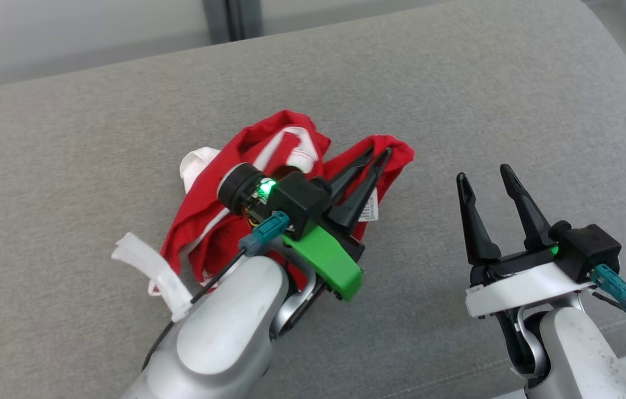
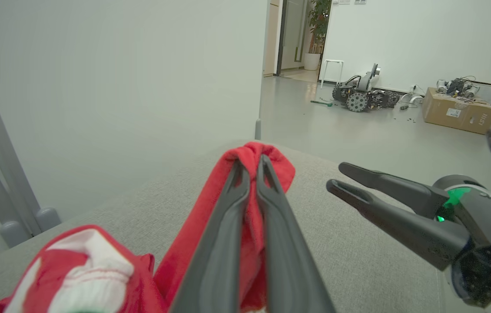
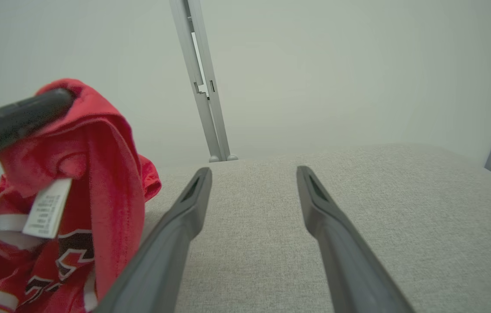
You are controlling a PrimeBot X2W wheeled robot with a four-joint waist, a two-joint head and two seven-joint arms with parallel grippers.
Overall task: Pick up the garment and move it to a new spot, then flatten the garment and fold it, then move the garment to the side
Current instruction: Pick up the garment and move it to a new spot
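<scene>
From the head, the red garment (image 1: 260, 138) lies crumpled on the grey cushion (image 1: 457, 83), a little toward 9 o'clock from centre. My left gripper (image 1: 379, 154) is pressed together on the garment's corner at its 2 o'clock end, with a white label (image 1: 368, 210) just beside the fingers. My right gripper (image 1: 485, 174) stands spread and empty at 3 o'clock of the garment, apart from it.

Along my left wrist, both fingers meet on a raised red fold at 12 o'clock. A bunch with white trim (image 2: 84, 265) sits at 8 o'clock, and my right gripper points in from 3 o'clock, its fingers parted.

Along my right wrist, my fingers stand wide with bare cushion between them. The garment hangs at 9 o'clock, a dark finger of my left gripper on its top at 10 o'clock and the label below it.
</scene>
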